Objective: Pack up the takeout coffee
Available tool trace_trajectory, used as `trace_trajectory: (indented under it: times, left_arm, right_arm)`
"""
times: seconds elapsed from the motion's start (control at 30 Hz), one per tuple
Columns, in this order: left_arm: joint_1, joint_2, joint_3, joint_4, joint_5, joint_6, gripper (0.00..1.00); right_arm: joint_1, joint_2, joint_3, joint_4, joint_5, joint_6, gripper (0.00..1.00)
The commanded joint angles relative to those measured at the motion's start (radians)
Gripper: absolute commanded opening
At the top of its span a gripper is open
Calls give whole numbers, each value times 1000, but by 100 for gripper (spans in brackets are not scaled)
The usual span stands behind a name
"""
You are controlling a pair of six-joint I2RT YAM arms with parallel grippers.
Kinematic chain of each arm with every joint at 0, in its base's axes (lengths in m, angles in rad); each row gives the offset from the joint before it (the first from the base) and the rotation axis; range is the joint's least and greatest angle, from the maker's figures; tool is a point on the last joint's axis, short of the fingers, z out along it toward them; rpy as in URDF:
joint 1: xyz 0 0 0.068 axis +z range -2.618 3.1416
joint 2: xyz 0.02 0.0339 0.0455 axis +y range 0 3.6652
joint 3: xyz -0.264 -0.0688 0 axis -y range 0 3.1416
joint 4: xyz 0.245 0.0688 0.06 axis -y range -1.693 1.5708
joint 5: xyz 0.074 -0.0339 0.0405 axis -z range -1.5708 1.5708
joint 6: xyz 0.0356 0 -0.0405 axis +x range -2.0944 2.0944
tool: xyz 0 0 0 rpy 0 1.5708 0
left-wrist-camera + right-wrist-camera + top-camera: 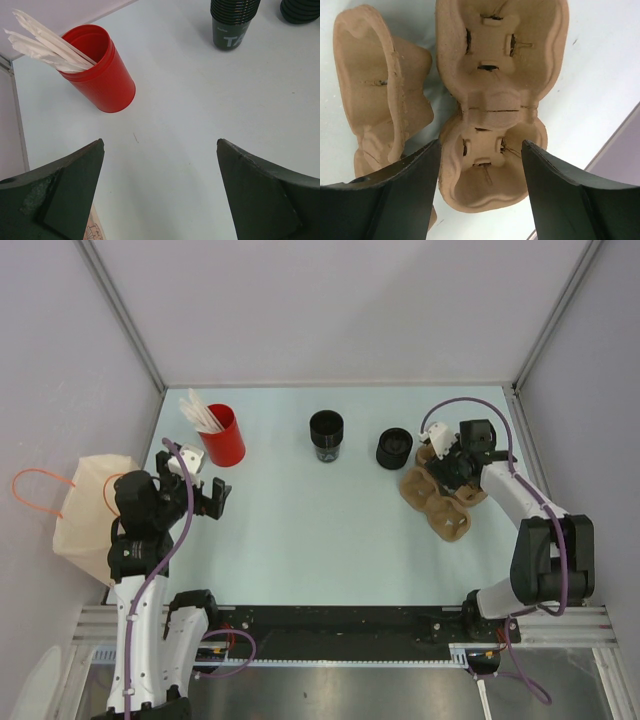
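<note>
Pulp carrier (492, 115) under the right gripper (481, 145), far right, crowded by a second carrier (375, 90).
Jaws straddled it, grip unclear; a lift might drag both. Left gripper (160, 142) gaped wide; takeout coffee (326, 433) stood far centre.

I see a red cup (226, 437) upright at the far left of the pale table (320, 540), with white sticks (200, 415) fanning out of it toward the left wall. A squat black round piece (394, 448) sits right of centre. Brown pulp carriers (443, 512) lie just to its right. My right wrist view shows two: one (495, 100) pockets up, the other (375, 85) close beside it, seemingly tipped. A beige bag (85, 515) with orange handles (35, 480) sits past the table's left edge.
</note>
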Motion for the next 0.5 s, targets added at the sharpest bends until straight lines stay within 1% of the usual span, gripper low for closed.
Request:
trace_trajectory:
  times: [0.0, 0.2, 0.27, 0.43, 0.47]
  left_arm:
    - [11, -6, -2, 31, 23, -13, 99]
    - [11, -5, -4, 31, 22, -10, 99]
    - [11, -5, -5, 31, 22, -11, 99]
    - [11, -3, -5, 31, 23, -11, 100]
    - [9, -8, -5, 31, 23, -11, 99]
  right_arm:
    - [-9, 48, 40, 31, 26, 20, 70]
    - [-30, 91, 40, 64, 53, 18, 70]
    - [-41, 97, 40, 101, 105, 14, 70]
    - [-67, 120, 55, 201, 158, 12, 70]
    - [-99, 129, 63, 210, 167, 15, 70]
